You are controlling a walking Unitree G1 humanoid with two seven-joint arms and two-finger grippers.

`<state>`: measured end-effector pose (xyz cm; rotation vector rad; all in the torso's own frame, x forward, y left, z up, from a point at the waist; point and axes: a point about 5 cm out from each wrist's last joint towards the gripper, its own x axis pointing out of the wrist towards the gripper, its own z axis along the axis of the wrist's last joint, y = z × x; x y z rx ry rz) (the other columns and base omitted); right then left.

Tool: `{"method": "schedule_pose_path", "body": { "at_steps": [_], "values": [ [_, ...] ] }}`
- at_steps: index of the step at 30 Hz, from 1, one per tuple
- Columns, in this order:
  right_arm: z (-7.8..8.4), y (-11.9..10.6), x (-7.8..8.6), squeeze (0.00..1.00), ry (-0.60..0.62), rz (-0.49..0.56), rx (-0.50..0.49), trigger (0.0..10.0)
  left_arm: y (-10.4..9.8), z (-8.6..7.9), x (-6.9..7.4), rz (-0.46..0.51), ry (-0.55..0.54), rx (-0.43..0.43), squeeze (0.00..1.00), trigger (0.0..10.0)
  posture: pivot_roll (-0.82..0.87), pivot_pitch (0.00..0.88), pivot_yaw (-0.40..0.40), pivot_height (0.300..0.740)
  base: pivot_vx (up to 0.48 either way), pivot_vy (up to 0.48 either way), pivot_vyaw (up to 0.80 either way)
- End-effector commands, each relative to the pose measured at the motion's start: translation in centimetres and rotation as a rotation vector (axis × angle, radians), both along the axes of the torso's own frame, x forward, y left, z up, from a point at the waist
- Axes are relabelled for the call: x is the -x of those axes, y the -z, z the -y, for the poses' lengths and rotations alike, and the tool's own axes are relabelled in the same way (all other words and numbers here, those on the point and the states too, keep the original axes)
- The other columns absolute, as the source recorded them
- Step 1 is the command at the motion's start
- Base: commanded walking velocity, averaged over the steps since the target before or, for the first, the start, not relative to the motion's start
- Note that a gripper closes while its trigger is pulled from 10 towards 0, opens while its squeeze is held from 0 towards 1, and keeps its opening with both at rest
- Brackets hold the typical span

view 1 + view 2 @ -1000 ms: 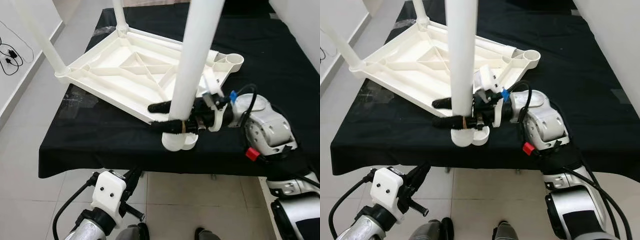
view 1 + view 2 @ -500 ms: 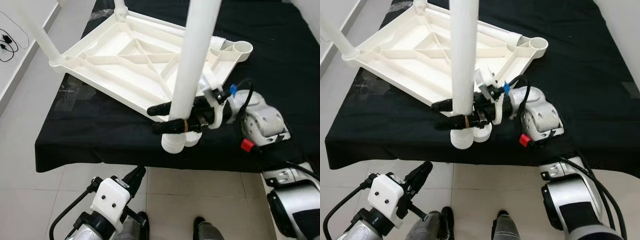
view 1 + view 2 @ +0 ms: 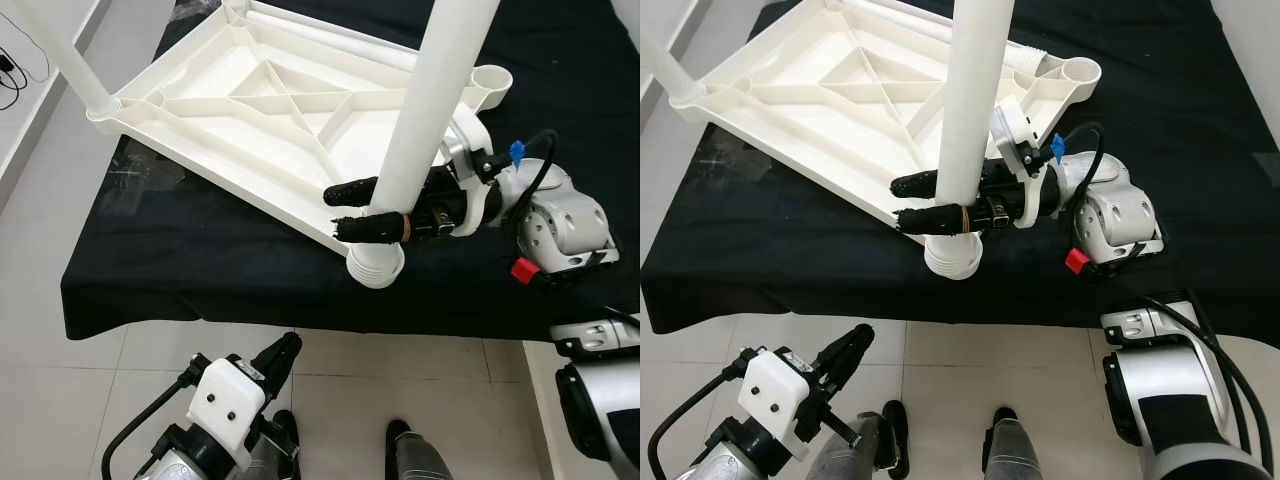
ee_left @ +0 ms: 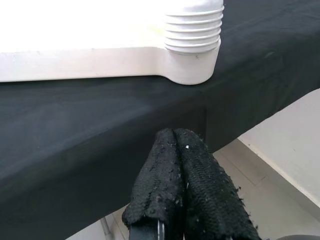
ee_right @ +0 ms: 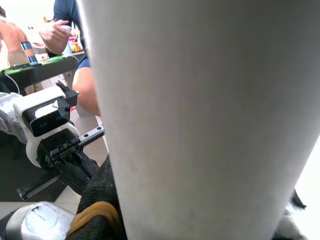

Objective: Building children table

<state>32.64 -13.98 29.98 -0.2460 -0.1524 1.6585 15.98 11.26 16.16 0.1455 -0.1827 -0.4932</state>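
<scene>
The right gripper [image 3: 362, 208] has its black fingers [image 3: 352, 190] clamped on either side of the white table leg [image 3: 432, 105], low down, just above the ribbed corner socket [image 3: 376, 265] at the near edge of the black-covered table [image 3: 200, 270]. The upturned white tabletop [image 3: 250, 110] lies tilted there with other legs [image 3: 60, 55] standing up from its far corners. Well above the tiled floor [image 3: 60, 380], the left gripper [image 4: 175, 175] is held in front of the near table edge, fingers pressed together.
</scene>
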Motion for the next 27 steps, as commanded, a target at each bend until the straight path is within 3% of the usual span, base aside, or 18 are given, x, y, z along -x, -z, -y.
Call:
{"method": "schedule_pose_path", "body": {
  "at_steps": [1,3,8,21,27],
  "values": [
    [-0.3,0.5,-0.1,0.0,-0.003,0.021,0.055,10.0,0.3,0.1,0.4,-0.018,0.012,-0.004,0.0,10.0,0.1,0.394,0.06,0.74,0.0,0.0,0.0],
    [-0.7,1.2,-0.5,0.0,0.06,0.065,0.102,10.0,0.3,0.1,0.3,-0.016,0.009,-0.004,0.0,10.0,0.1,0.395,0.061,0.74,0.0,0.0,0.0],
    [-0.8,1.4,-0.5,0.0,0.068,0.084,0.12,10.0,0.2,0.1,0.3,-0.014,0.009,-0.003,0.0,10.0,0.11,0.408,0.065,0.74,0.0,0.0,0.0],
    [-0.9,1.0,0.6,0.0,-0.059,0.049,0.107,10.0,0.4,-0.1,-0.1,-0.015,0.004,-0.008,0.0,10.0,0.1,0.384,0.052,0.74,0.0,0.0,0.0],
    [-2.1,2.2,0.5,0.0,-0.105,0.02,0.108,10.0,0.5,-0.3,-0.3,-0.013,-0.002,-0.018,0.0,10.0,0.11,0.372,0.047,0.74,0.0,0.0,0.0]
  ]
}}
